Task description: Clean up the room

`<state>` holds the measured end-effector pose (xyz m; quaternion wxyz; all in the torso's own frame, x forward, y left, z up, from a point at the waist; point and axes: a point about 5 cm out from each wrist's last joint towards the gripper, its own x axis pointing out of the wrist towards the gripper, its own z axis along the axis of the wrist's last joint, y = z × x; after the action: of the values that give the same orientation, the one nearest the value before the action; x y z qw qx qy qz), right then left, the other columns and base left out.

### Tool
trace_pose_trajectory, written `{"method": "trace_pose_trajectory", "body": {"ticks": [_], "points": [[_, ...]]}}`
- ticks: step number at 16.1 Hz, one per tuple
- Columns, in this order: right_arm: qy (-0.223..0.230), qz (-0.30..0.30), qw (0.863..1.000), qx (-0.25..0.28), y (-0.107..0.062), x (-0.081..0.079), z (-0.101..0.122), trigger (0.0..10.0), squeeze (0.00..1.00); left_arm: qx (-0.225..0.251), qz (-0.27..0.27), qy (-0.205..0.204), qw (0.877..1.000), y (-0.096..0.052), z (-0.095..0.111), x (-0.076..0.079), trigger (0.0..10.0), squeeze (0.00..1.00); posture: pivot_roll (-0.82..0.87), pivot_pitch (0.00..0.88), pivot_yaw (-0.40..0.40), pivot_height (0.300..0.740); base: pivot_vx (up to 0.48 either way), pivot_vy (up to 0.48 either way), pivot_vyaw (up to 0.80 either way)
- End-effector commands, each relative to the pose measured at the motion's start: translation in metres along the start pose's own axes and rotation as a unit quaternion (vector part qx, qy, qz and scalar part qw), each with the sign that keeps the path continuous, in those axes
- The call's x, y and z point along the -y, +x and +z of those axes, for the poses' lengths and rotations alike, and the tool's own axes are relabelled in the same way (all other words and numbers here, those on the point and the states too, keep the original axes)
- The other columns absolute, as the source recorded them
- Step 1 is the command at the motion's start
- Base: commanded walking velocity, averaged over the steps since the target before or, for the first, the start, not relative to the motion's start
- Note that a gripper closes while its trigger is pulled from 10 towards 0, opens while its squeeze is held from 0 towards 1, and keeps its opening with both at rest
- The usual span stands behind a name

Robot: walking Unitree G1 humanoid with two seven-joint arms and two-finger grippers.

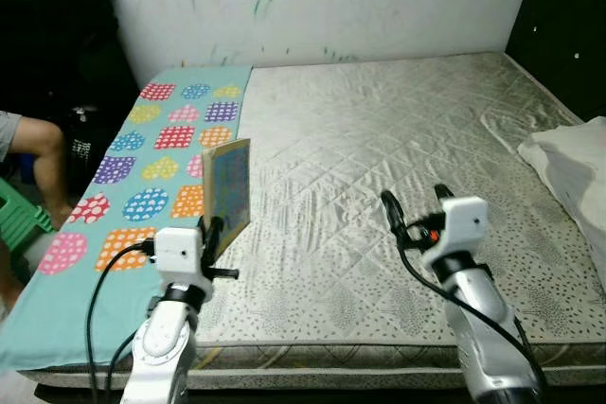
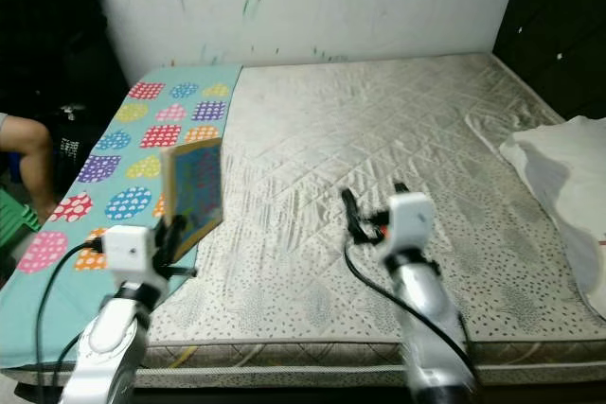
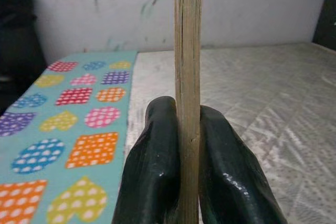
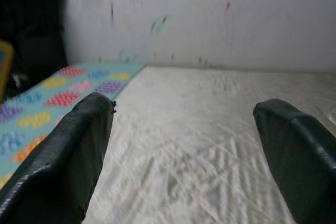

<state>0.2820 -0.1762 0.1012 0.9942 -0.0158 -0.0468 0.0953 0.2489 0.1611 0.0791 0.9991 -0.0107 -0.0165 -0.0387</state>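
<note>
Left eye view: a wood-framed board is held upright, pinched between the left gripper's [image 1: 214,231] fingers [image 3: 157,166] at lower left (above the patterned sheet [image 1: 142,163]). The right gripper [image 1: 417,203] is held wide apart, gripping nothing, over the mattress [image 1: 398,130] at lower centre-right.

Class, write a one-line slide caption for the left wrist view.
Left gripper clamps a thin board upright, edge-on, above the mattress.

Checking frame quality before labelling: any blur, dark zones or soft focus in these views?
Left eye view: sharp on the mattress; far left falls into near-black shade. Right eye view: the left gripper and its arm smear slightly. Left wrist view: the fingers clamping the board are crisp, with glints. Right wrist view: soft throughout; the open right gripper looks hazy.
</note>
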Motion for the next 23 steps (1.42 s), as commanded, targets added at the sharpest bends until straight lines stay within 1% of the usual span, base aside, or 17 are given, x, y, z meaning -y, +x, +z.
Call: {"method": "trace_pose_trajectory", "body": {"ticks": [1, 2, 3, 4, 5, 7, 8, 9, 10, 11, 12, 14, 15, 16, 18, 21, 23], "points": [[0.002, 0.007, 1.000, 0.004, -0.003, 0.000, 0.007, 10.0, 0.00, 0.014, 0.020, 0.017, 1.000, -0.004, 0.010, -0.010, 10.0, 0.00, -0.08, 0.000, 0.059, 0.740, 0.000, 0.000, 0.00], [-0.014, 0.002, 1.000, -0.013, -0.015, 0.007, 0.005, 10.0, 0.00, 0.014, 0.036, 0.037, 0.999, -0.016, 0.010, -0.017, 10.0, 0.00, -0.08, 0.000, 0.046, 0.740, 0.000, 0.000, 0.00], [-0.020, 0.003, 1.000, -0.020, -0.019, 0.008, 0.005, 10.0, 0.00, 0.012, 0.036, 0.039, 0.999, -0.021, 0.011, -0.019, 10.0, 0.00, -0.08, 0.000, 0.045, 0.740, 0.000, 0.000, 0.00], [-0.028, -0.003, 0.999, -0.035, -0.026, 0.010, 0.005, 10.0, 0.00, -0.006, 0.029, 0.045, 0.999, -0.032, 0.010, -0.024, 10.0, 0.00, -0.07, 0.000, 0.040, 0.740, 0.000, 0.000, 0.00], [-0.037, -0.006, 0.999, -0.039, -0.029, 0.011, 0.005, 10.0, 0.00, -0.014, 0.023, 0.058, 0.998, -0.038, 0.008, -0.026, 10.0, 0.00, -0.07, 0.000, 0.038, 0.740, 0.000, 0.000, 0.00], [-0.024, 0.018, 0.999, -0.042, -0.032, 0.005, 0.008, 10.0, 0.00, -0.039, -0.001, 0.078, 0.996, -0.046, 0.001, -0.031, 10.0, 0.00, -0.07, 0.000, 0.050, 0.740, 0.000, 0.000, 0.00], [-0.026, 0.023, 0.998, -0.044, -0.030, 0.005, 0.010, 10.0, 0.00, -0.045, -0.007, 0.085, 0.995, -0.046, -0.001, -0.032, 10.0, 0.00, -0.08, 0.000, 0.058, 0.740, 0.000, 0.000, 0.00], [-0.048, 0.004, 0.998, -0.032, -0.022, 0.008, 0.013, 10.0, 0.00, -0.044, -0.020, 0.090, 0.995, -0.042, -0.003, -0.029, 10.0, 0.00, -0.08, 0.000, 0.067, 0.740, 0.000, 0.000, 0.00], [-0.050, -0.029, 0.998, -0.027, -0.010, 0.011, 0.013, 10.0, 0.00, -0.027, -0.022, 0.094, 0.995, -0.035, -0.001, -0.022, 10.0, 0.00, -0.09, 0.000, 0.069, 0.740, 0.000, 0.000, 0.00], [-0.029, -0.026, 0.999, -0.027, -0.007, 0.009, 0.012, 10.0, 0.00, -0.024, -0.001, 0.080, 0.996, -0.031, -0.001, -0.021, 10.0, 0.00, -0.09, 0.000, 0.067, 0.740, 0.000, 0.000, 0.00], [-0.030, -0.030, 0.999, -0.019, -0.007, 0.005, 0.011, 10.0, 0.00, -0.017, 0.004, 0.079, 0.997, -0.029, -0.002, -0.020, 10.0, 0.00, -0.11, 0.000, 0.070, 0.740, 0.000, 0.000, 0.00], [-0.037, -0.037, 0.998, -0.020, -0.016, 0.004, 0.006, 10.0, 0.00, -0.018, 0.030, 0.081, 0.996, -0.033, -0.007, -0.025, 10.0, 0.00, -0.12, 0.000, 0.069, 0.740, 0.000, 0.000, 0.00], [-0.018, -0.064, 0.997, -0.031, -0.023, 0.010, 0.001, 10.0, 0.00, -0.012, 0.047, 0.086, 0.995, -0.035, -0.005, -0.030, 10.0, 0.00, -0.12, 0.000, 0.069, 0.740, 0.000, 0.000, 0.00], [-0.021, -0.078, 0.996, -0.039, -0.030, 0.016, -0.002, 10.0, 0.00, -0.006, 0.056, 0.084, 0.995, -0.036, 0.001, -0.031, 10.0, 0.00, -0.11, 0.000, 0.071, 0.740, 0.000, 0.000, 0.00], [-0.023, -0.074, 0.996, -0.054, -0.038, 0.017, -0.010, 10.0, 0.00, 0.007, 0.059, 0.085, 0.995, -0.038, 0.006, -0.031, 10.0, 0.00, -0.10, 0.000, 0.072, 0.740, 0.000, 0.000, 0.00], [-0.026, -0.068, 0.996, -0.052, -0.036, 0.015, -0.008, 10.0, 0.00, 0.024, 0.066, 0.072, 0.995, -0.035, 0.019, -0.026, 10.0, 0.00, -0.10, 0.000, 0.076, 0.740, 0.000, 0.000, 0.00], [-0.023, -0.070, 0.996, -0.043, -0.030, 0.013, -0.004, 10.0, 0.00, 0.013, 0.057, 0.067, 0.996, -0.037, 0.014, -0.020, 10.0, 0.00, -0.11, 0.000, 0.084, 0.740, 0.000, 0.000, 0.00]]}}
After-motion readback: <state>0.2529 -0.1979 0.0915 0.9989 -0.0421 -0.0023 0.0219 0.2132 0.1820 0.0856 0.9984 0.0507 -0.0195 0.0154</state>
